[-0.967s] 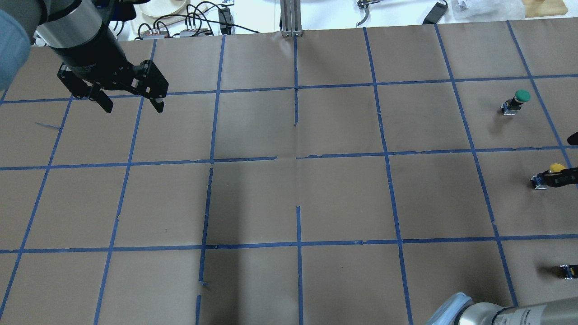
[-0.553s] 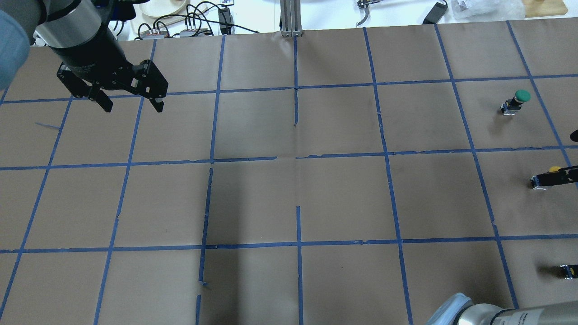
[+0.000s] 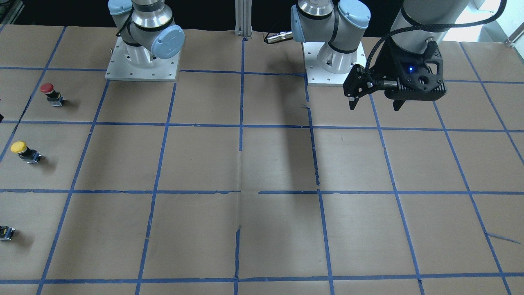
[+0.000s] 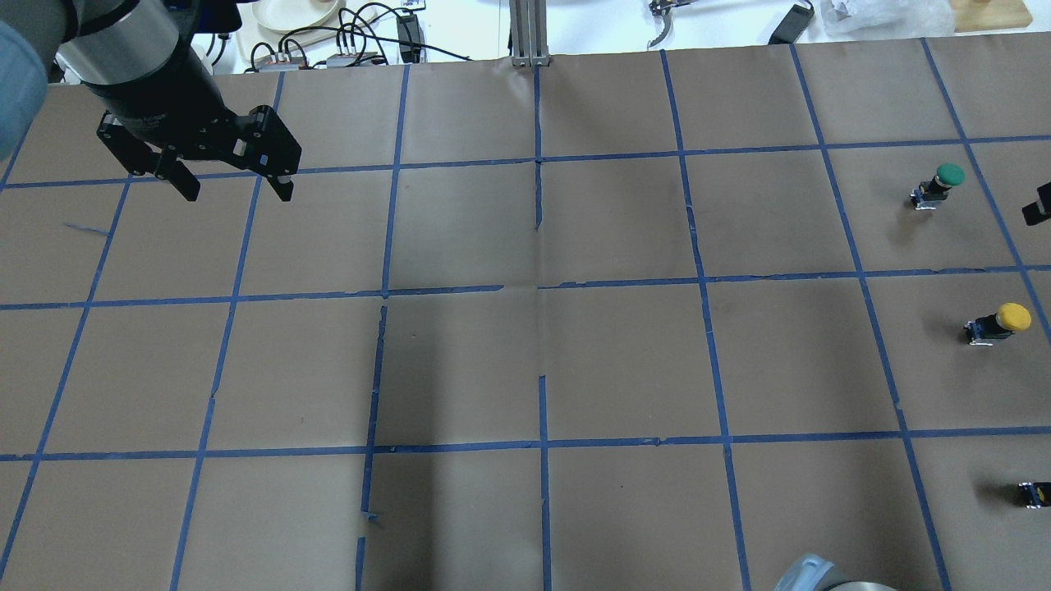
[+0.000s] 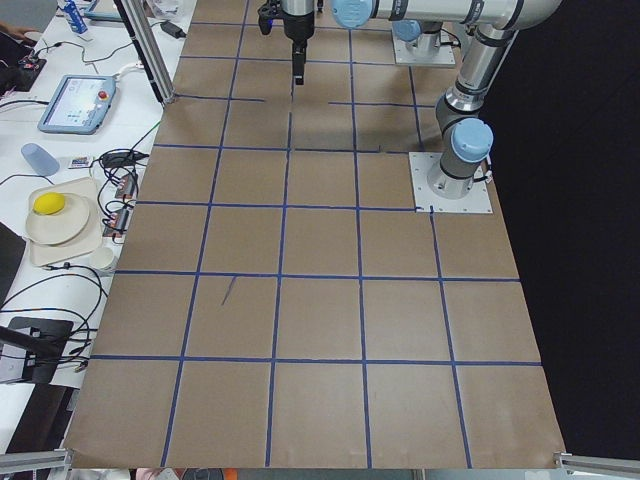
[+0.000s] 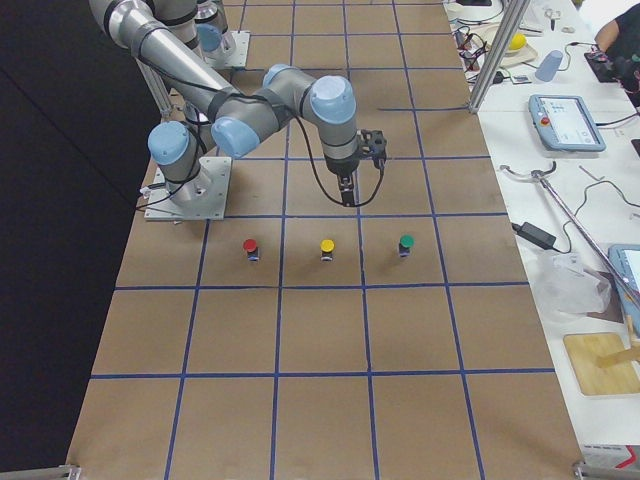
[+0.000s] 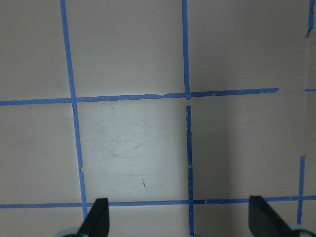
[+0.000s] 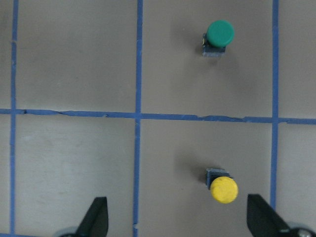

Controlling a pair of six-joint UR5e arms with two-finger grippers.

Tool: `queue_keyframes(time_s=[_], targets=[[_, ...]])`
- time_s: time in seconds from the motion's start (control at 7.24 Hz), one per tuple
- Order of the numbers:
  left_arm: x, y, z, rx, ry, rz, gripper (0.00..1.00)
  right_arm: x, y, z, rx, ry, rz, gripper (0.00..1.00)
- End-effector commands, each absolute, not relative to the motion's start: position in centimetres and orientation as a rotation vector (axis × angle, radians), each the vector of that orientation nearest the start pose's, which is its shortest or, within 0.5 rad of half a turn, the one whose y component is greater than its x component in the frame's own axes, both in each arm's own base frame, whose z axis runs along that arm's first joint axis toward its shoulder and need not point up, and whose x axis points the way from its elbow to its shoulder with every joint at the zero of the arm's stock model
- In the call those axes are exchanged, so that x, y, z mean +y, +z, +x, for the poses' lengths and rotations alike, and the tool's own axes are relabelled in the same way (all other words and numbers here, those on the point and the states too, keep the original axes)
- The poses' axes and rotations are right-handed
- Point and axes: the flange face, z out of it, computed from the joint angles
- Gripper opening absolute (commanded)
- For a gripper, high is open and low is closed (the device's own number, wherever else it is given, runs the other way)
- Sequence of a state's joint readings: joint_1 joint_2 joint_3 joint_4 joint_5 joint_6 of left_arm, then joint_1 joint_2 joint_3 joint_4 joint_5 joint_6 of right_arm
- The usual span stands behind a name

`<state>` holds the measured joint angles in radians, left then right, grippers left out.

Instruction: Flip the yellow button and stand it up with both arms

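Observation:
The yellow button (image 4: pixel 998 322) stands on its base near the table's right edge, cap up, free of any gripper. It also shows in the front-facing view (image 3: pixel 24 151), the right side view (image 6: pixel 327 248) and the right wrist view (image 8: pixel 223 186). My right gripper (image 8: pixel 180 219) is open and empty, raised above the table beside the button; only its tip (image 4: pixel 1036 205) shows in the overhead view. My left gripper (image 4: pixel 238 195) is open and empty, high over the far left of the table, seen too in the front-facing view (image 3: pixel 374 107) and the left wrist view (image 7: pixel 180 219).
A green button (image 4: pixel 943 182) stands one square beyond the yellow one. A red button (image 3: pixel 49 92) stands one square nearer the robot. Brown paper with a blue tape grid (image 4: pixel 542 287) covers the table. Cables and a plate lie past the far edge.
My right gripper's finger lay across the yellow button; it has since drawn away toward the right edge, leaving the button standing free. The left gripper has stayed in place.

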<state>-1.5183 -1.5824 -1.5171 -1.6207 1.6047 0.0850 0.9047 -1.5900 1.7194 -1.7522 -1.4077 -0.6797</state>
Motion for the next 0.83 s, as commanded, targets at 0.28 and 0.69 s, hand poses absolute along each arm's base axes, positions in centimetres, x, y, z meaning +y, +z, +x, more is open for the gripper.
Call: queue_keyframes(time_s=[0.28,0.69], targets=[[-50.2,50.5,-10.2,3.108,0.011,0.045,1.0,-49.0,50.8,4.7,3.117,-0.061,-0.013,1.0],[-50.2,50.5,-10.2,3.108,0.011,0.045,1.0,-48.7,51.7,9.6,3.127,-0.064,0.078,1.0]])
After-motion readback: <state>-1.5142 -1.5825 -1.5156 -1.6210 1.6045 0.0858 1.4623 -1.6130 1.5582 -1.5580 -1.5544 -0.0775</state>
